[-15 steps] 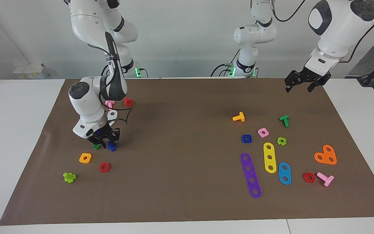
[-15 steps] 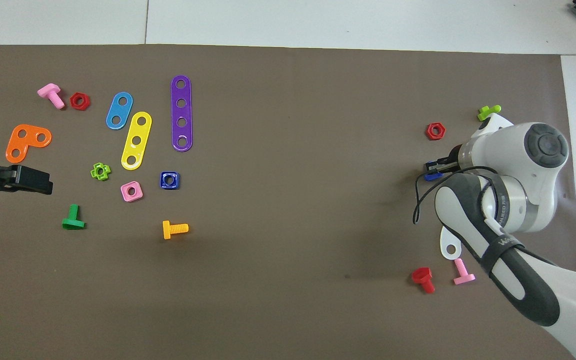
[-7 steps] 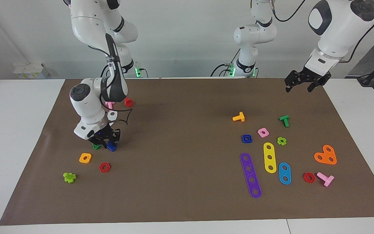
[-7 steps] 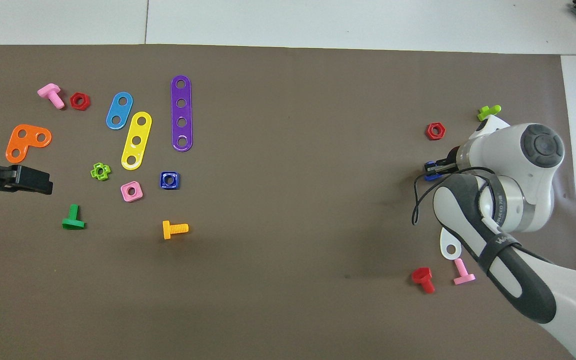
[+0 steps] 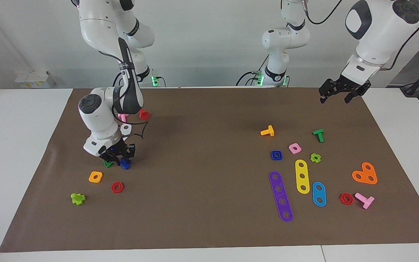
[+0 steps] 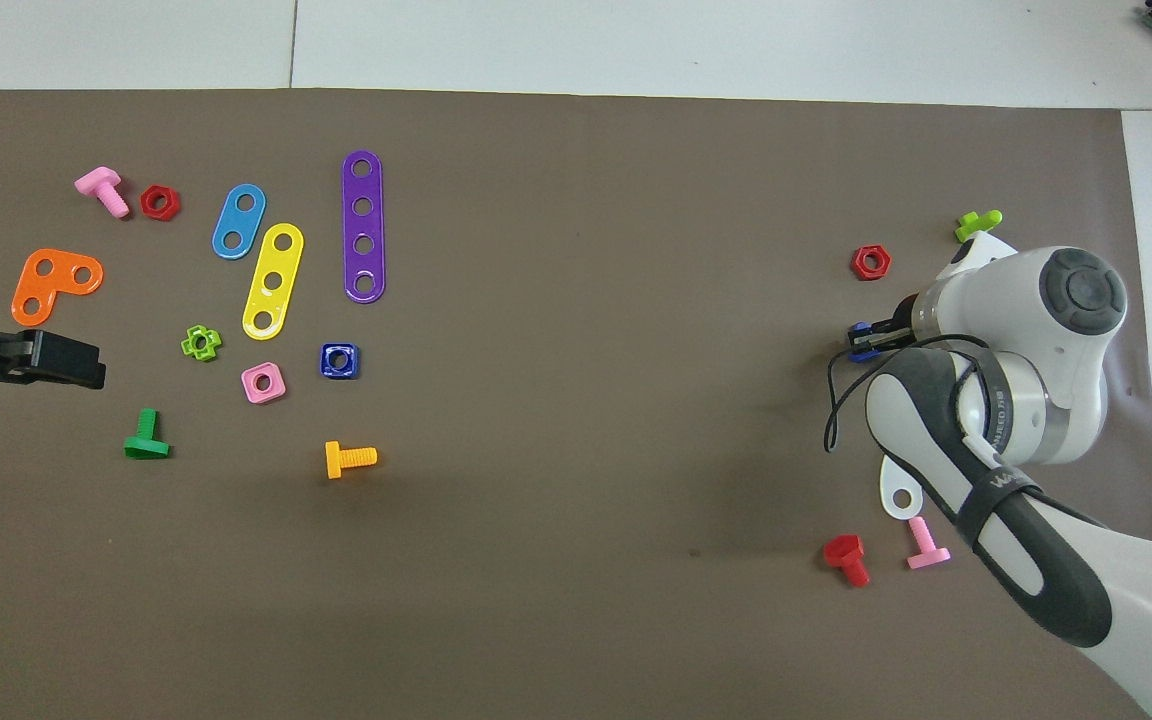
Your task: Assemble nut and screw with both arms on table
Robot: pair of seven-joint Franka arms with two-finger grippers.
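The screw (image 5: 124,164), a small dark-blue bolt, lay on the brown mat of the table (image 5: 209,225) toward the right arm's end, with the right gripper (image 5: 116,157) down on it. The gripper's black fingers stood on either side of the bolt's blue body, but whether they were pinching it or only set around it could not be told. A green triangular nut (image 5: 108,163) lay just beside the screw, partly hidden by the gripper. Farther from the robots than the screw lay an orange square nut (image 5: 95,177) and a red hex nut (image 5: 117,187); nearer to them lay a red bolt (image 5: 144,114).

The nut (image 5: 276,155), dark blue and square with a round hole, lay flat on the mat well apart from the screw, toward the left arm's end, with a pink square nut (image 5: 295,148) just beside it.

The left gripper (image 5: 340,94) waited in the air over the mat's edge, its fingers spread wide and holding nothing.
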